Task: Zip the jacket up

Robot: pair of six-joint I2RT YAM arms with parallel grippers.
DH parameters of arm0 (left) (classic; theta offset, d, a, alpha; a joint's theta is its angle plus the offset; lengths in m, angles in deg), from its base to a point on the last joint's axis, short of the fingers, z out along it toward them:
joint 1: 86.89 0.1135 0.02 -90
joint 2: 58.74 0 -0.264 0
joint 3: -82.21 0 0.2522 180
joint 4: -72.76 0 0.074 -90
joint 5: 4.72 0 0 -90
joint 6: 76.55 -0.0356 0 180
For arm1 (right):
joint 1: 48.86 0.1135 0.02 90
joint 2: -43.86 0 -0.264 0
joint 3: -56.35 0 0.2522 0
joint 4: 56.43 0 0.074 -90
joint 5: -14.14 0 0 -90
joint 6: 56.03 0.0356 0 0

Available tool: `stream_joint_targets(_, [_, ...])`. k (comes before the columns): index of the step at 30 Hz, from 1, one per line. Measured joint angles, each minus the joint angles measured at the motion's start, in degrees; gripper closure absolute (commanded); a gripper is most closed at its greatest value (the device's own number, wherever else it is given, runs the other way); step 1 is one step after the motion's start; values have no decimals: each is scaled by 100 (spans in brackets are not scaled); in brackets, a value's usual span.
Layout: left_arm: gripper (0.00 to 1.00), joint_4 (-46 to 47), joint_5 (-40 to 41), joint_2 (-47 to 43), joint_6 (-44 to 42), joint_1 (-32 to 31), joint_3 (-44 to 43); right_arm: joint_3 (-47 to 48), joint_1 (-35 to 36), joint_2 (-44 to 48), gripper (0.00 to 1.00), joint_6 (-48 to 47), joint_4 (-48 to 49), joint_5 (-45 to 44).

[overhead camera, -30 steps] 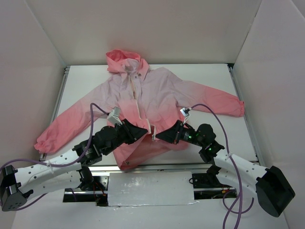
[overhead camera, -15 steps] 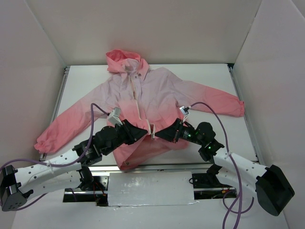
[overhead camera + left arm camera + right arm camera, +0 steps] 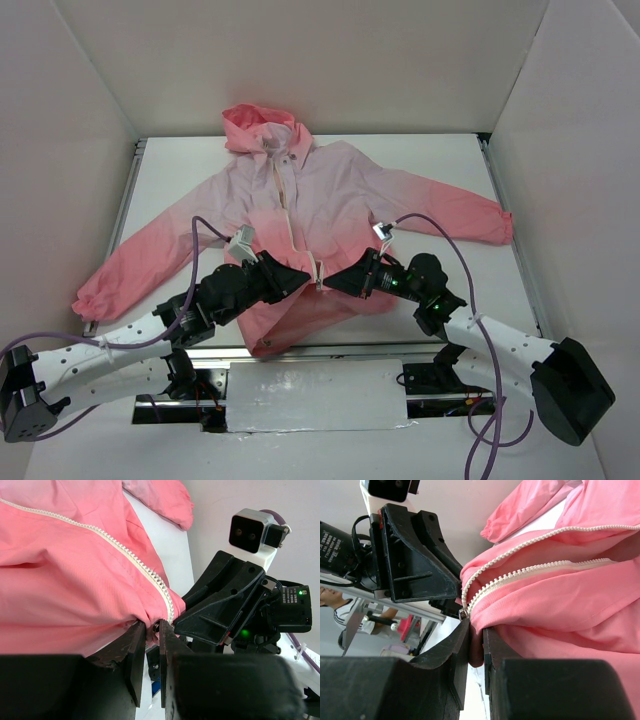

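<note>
edging slightly nearer the zipper (image 3: pixel 125 550) foot, the right gripper (image 3: pixel 328 281) is pinching the jacket (image 3: pixel 340 195) hem opposite the left gripper (image 3: pixel 307 277), likewise clamping it, and both should be aligning the tracks squarely.

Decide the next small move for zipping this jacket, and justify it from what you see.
Probably nudge the right gripper toward the left gripper to bring the zipper's bottom ends together. Both pinch the jacket's hem either side of the zipper, whose two tooth rows come close only at the bottom and are apart above.
</note>
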Motion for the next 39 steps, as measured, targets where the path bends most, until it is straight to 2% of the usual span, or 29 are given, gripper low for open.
stream_joint_targets(22, [100, 160, -120, 76, 103, 15, 0, 114, -83, -328, 100, 46, 131, 81])
stream_joint_targets(31, [100, -192, 50, -7, 98, 17, 0, 260, -105, -317, 100, 52, 140, 199])
stream_joint_targets(39, [100, -144, -9, 39, 72, 17, 0, 260, -109, -341, 100, 92, 138, 236])
